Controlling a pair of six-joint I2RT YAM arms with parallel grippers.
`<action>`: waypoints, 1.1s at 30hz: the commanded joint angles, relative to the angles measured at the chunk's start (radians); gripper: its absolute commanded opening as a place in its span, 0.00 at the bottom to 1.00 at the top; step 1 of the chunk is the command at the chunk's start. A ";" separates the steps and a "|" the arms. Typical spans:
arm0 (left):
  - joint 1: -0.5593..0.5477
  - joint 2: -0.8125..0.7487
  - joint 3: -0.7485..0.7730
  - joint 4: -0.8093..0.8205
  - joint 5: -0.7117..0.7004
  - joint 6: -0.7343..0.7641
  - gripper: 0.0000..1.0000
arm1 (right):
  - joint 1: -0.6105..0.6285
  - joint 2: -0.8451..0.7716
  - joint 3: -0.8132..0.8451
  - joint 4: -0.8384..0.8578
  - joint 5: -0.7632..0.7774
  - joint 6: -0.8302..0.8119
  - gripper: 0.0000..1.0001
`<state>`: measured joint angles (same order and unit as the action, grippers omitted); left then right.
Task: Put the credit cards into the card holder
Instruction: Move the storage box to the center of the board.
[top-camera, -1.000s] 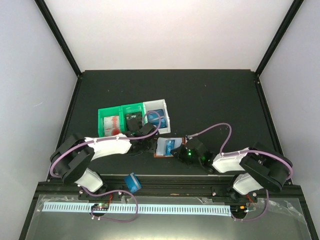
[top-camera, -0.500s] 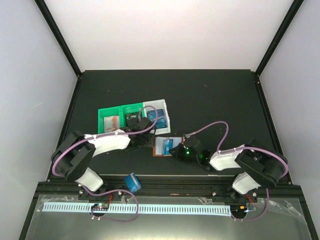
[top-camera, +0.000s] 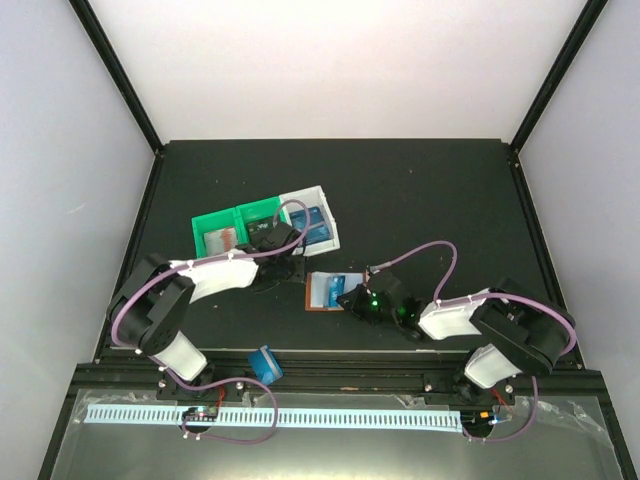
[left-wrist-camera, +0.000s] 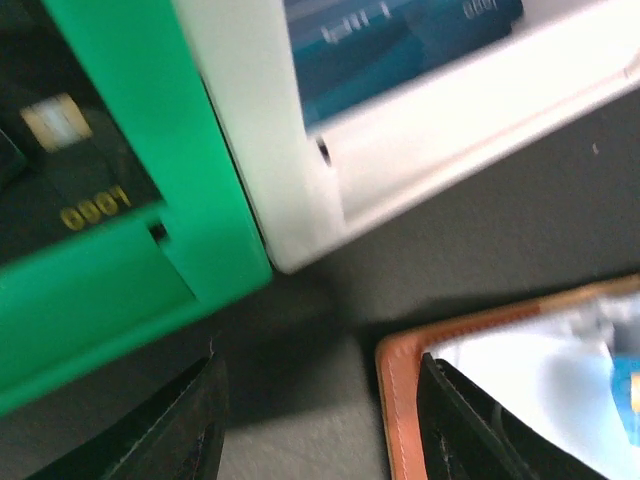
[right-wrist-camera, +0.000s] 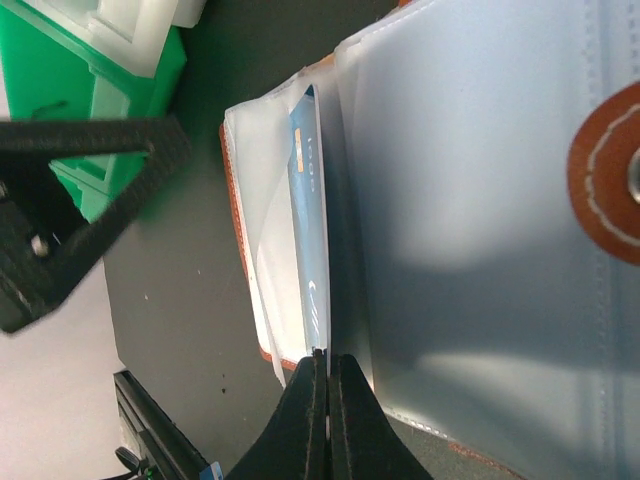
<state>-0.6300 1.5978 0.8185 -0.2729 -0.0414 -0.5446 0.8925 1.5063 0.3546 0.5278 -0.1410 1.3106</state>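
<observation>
The reddish-brown card holder (top-camera: 323, 292) lies open on the black table, clear pockets up. In the right wrist view its pockets (right-wrist-camera: 470, 200) fill the middle and right of the frame, with a blue credit card (right-wrist-camera: 308, 230) partly inside one. My right gripper (right-wrist-camera: 327, 365) is shut on that card's near edge; it sits at the holder's right side in the top view (top-camera: 350, 299). My left gripper (left-wrist-camera: 320, 420) is open and empty over bare table, between the bins and the holder's corner (left-wrist-camera: 400, 390). More cards lie in the bins: a blue one (left-wrist-camera: 400, 40) and a black one (left-wrist-camera: 70, 170).
A white bin (top-camera: 322, 236) and two green bins (top-camera: 209, 223) stand in a row behind and to the left of the holder, with the left gripper (top-camera: 276, 245) against their front. A small blue object (top-camera: 265, 364) sits at the table's near edge.
My left gripper has moved up and left, from beside the holder to the bins, which have shifted slightly left. My right gripper has pushed left, and the holder has slid a little with it.
</observation>
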 joint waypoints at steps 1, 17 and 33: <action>-0.004 -0.060 -0.077 0.048 0.165 -0.034 0.52 | -0.015 0.002 0.002 -0.028 0.048 0.003 0.01; -0.069 -0.052 -0.202 0.103 0.275 -0.090 0.35 | -0.024 0.061 -0.011 0.120 0.020 0.034 0.01; -0.081 -0.014 -0.217 0.062 0.208 -0.089 0.20 | -0.048 0.159 0.016 0.168 -0.026 0.081 0.01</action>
<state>-0.6960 1.5314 0.6346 -0.1200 0.2050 -0.6312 0.8577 1.6321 0.3618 0.6998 -0.1593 1.3884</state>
